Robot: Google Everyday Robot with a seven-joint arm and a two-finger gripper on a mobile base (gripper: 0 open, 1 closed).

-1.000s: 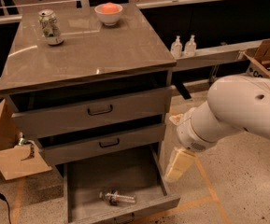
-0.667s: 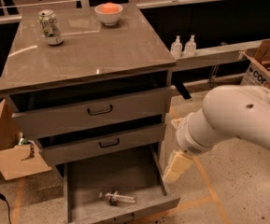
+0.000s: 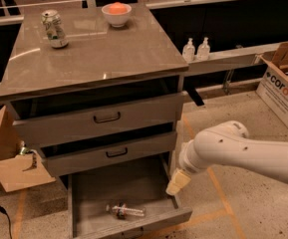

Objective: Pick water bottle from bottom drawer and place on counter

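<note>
The water bottle (image 3: 126, 211) lies on its side on the floor of the open bottom drawer (image 3: 83, 188), near the drawer's front wall. My gripper (image 3: 176, 185) hangs from the white arm (image 3: 243, 151) at the drawer's right side wall, to the right of the bottle and apart from it. It holds nothing that I can see. The counter (image 3: 93, 54) is the glossy grey-brown top of the cabinet above.
A green-white soda can (image 3: 54, 29) and a white bowl (image 3: 116, 14) with something orange stand at the counter's back. Two pump bottles (image 3: 196, 49) stand on the pale ledge at right. Cardboard boxes sit at the left (image 3: 9, 158) and far right (image 3: 285, 81).
The arm has swung lower in view, and the gripper has come down toward the drawer's right wall. The bottle has not moved.
</note>
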